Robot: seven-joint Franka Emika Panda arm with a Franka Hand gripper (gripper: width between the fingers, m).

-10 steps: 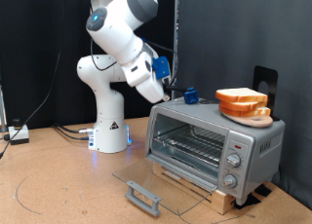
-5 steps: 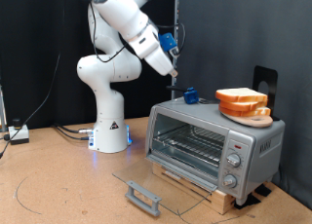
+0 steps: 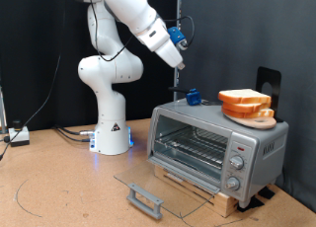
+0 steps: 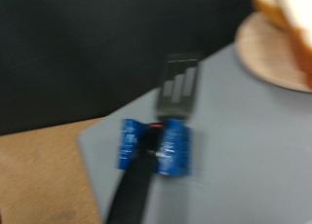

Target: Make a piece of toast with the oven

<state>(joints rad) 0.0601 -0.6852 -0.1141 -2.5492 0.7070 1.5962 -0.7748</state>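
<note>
- Dark walls and a black curtain back a brown worktop (image 3: pixel 59 188) on which the white arm's base (image 3: pixel 112 128) stands, low and to the exterior view's left of the gripper.
- Cables (image 3: pixel 69 133) trail over the worktop beside that base.
- High in the exterior view hangs the gripper (image 3: pixel 182 57), raised well above the oven and clear of everything; it is released, and nothing shows between its fingers.
- Well below the gripper lies the open glass door (image 3: pixel 158 188) of the oven (image 3: pixel 217 138), flat toward the worktop, its dark bar handle (image 3: pixel 145 199) at the near edge and the wire rack (image 3: pixel 193 146) laid bare.
- Straight beneath the gripper, on the oven's top, rests a spatula (image 4: pixel 178 88) with a blue block (image 3: pixel 193 97) on its handle. In the wrist view its slotted dark blade points away from the block, and the long axis runs along the handle through the block.
- Lower and to the exterior view's right of the gripper sits the round tan plate (image 3: pixel 259 114), also on the oven's top.
- On that plate rests the piece of toast (image 3: pixel 244 99), lying roughly flat with its broad face up, stacked with two like slices.
- Behind the plate a dark upright object (image 3: pixel 268 81) stands at the oven's far corner.
- Knobs (image 3: pixel 235 168) line the oven's front on its right end.
</note>
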